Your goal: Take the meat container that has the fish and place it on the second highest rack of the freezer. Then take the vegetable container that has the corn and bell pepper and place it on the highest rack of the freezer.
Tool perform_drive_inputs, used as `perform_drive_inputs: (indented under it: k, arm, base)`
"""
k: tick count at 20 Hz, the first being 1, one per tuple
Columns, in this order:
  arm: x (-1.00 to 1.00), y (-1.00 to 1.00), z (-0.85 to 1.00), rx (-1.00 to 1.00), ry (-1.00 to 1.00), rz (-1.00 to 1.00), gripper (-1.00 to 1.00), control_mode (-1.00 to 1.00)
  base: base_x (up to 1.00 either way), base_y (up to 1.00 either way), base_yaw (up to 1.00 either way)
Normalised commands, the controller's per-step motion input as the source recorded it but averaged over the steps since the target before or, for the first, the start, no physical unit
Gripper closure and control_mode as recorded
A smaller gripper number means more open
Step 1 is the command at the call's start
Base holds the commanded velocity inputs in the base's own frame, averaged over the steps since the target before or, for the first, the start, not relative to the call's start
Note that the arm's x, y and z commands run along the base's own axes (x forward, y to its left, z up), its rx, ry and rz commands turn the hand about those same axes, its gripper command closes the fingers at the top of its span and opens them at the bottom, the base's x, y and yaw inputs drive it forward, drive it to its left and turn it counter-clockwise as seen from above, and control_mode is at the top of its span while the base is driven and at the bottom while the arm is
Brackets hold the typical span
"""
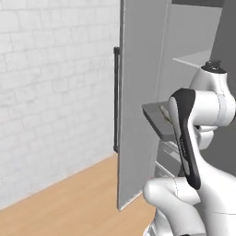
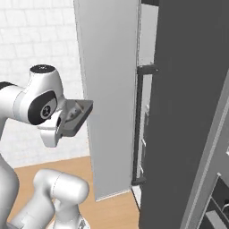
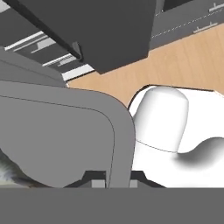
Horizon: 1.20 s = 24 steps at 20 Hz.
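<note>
meat container riding in the gripper beside the open freezer door

the grey meat container (image 1: 156, 120) is sitting tilted in the air just in front of the freezer (image 1: 193, 41), with the fish (image 1: 164, 113) lying inside; the gripper (image 3: 117, 183) is pinching its rim, jaws clamped together on it, beside the freezer door (image 2: 109, 89) over the wooden floor (image 1: 69, 203).

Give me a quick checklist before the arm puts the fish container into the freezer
1. Pincer shut on the grey container rim: ok.
2. Fish inside the container: ok.
3. Container level: not ok, it looks tilted in the right base view.
4. Freezer door open: ok.
5. Second highest rack free: cannot tell, hidden behind the arm.
6. Container clear of the door edge: cannot tell.
</note>
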Motion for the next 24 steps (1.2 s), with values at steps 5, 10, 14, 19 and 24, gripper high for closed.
perform_drive_inputs:
  k: [5,10,14,19,24]
  arm:
    - [0.00,0.00,0.00,0.00,0.00,0.00,1.00,1.00]
    - [0.00,0.00,0.00,0.00,0.00,0.00,1.00,1.00]
    - [0.00,0.00,0.00,0.00,0.00,0.00,1.00,1.00]
    - [0.00,0.00,0.00,0.00,0.00,0.00,1.00,1.00]
    - [0.00,0.00,0.00,0.00,0.00,0.00,1.00,1.00]
  base:
    - [0.49,0.03,-0.53]
    - [0.61,0.17,-0.49]
    - [0.66,0.15,-0.43]
    - [0.59,0.16,-0.45]
    - [0.56,0.25,-0.42]
